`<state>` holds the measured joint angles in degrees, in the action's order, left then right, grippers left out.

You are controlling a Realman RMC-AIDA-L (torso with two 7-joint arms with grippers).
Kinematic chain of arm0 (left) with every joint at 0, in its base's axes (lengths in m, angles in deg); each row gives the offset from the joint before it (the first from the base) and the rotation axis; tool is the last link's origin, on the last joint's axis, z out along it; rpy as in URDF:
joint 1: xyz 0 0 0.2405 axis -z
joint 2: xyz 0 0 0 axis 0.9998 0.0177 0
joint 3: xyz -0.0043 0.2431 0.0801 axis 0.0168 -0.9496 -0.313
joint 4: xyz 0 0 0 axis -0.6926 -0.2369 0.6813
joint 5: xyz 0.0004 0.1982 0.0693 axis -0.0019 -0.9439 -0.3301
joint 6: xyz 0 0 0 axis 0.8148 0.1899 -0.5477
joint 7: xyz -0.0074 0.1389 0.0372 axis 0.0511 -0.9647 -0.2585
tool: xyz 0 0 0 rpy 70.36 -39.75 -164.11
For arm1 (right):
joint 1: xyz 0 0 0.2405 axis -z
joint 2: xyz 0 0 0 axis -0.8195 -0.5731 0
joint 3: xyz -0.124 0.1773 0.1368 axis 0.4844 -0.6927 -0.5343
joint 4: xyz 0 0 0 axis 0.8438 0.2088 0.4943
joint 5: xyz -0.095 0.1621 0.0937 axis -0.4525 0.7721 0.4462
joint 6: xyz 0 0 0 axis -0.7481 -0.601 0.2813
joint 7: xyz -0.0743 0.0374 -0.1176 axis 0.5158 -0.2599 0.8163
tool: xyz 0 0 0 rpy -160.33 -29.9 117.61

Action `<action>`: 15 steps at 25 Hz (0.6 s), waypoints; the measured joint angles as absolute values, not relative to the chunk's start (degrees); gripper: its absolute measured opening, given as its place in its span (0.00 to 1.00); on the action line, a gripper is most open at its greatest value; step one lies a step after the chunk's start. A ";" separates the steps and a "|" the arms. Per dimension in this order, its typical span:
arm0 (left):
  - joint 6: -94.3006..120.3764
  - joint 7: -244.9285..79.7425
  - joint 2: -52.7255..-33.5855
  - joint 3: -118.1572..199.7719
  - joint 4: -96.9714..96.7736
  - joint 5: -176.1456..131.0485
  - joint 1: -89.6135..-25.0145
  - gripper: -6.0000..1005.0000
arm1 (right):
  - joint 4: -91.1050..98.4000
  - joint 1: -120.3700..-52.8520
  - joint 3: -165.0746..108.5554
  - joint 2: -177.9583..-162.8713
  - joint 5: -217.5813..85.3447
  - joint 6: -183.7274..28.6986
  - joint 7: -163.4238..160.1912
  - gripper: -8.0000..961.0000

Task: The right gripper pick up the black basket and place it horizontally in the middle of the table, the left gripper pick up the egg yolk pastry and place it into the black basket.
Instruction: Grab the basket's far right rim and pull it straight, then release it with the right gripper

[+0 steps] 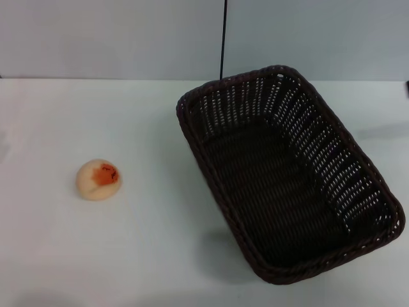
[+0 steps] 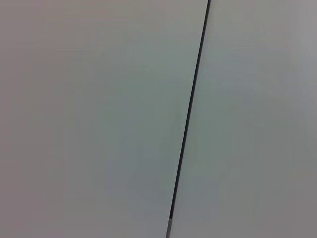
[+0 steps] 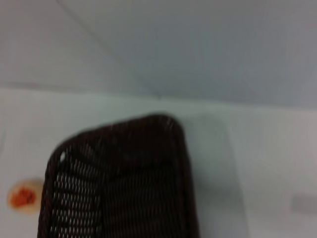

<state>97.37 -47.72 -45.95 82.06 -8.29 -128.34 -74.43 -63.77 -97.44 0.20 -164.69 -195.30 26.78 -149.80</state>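
Note:
The black basket (image 1: 287, 173) stands on the white table (image 1: 153, 243) right of the middle, its long side running diagonally from back left to front right. It is empty. It also shows in the right wrist view (image 3: 124, 183). The egg yolk pastry (image 1: 99, 179), cream with an orange-red patch on top, lies on the table at the left, well apart from the basket. It shows small in the right wrist view (image 3: 22, 197) too. Only the tip of the right gripper is in view, at the right edge of the head view.
A pale wall with a thin dark vertical seam (image 1: 223, 38) rises behind the table; the left wrist view shows only this wall and seam (image 2: 190, 114). The tip of the right gripper shows as a small dark sliver (image 1: 406, 89) at the right edge of the head view.

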 joint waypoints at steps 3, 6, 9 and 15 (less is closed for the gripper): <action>97.36 -47.98 -46.00 81.39 -8.44 -128.37 -74.60 0.86 | -59.92 -100.53 3.22 -165.84 -198.08 25.81 -150.77 0.82; 97.53 -47.92 -45.60 79.45 -8.56 -128.41 -74.87 0.86 | -56.54 -101.65 5.98 -167.53 -198.87 22.24 -151.36 0.81; 97.59 -47.70 -45.30 78.80 -8.73 -128.40 -74.92 0.86 | -51.91 -102.35 7.76 -168.70 -199.17 18.14 -151.92 0.80; 98.47 -47.67 -45.03 78.59 -8.87 -128.26 -74.95 0.86 | -44.17 -103.74 9.21 -170.63 -199.57 10.78 -152.12 0.78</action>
